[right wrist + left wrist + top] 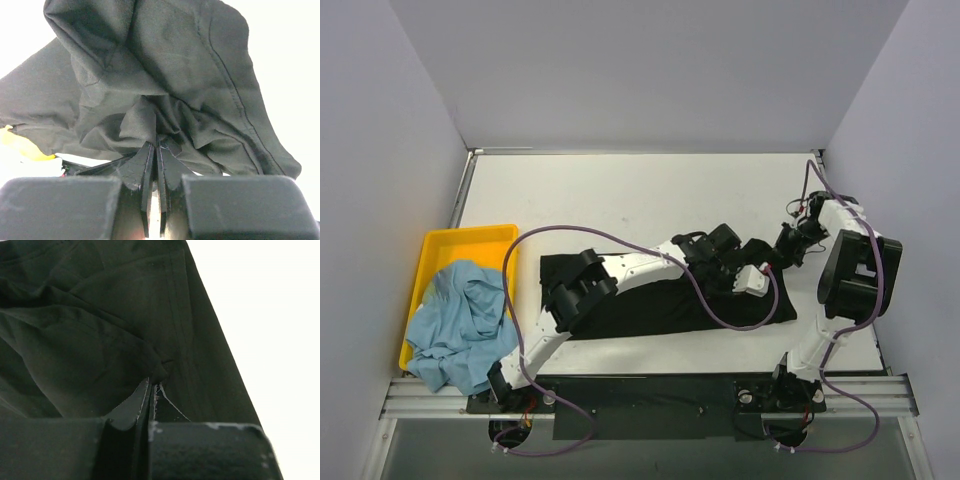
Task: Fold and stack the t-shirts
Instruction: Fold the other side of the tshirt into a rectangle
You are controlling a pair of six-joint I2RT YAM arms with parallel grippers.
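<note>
Inside a pale-walled cell, two robot arms work the black t-shirt [650, 305], which lies in the middle of a white table [620, 195]. The left gripper [153, 390] and the right gripper [156, 150] each pinch a bunch of cloth near its right end, jaws pressed together. This looks like the first fold. Next, both arms must carry the cloth across evenly. The light blue t-shirt [460, 325] sits crumpled in the yellow tray [460, 240].
</note>
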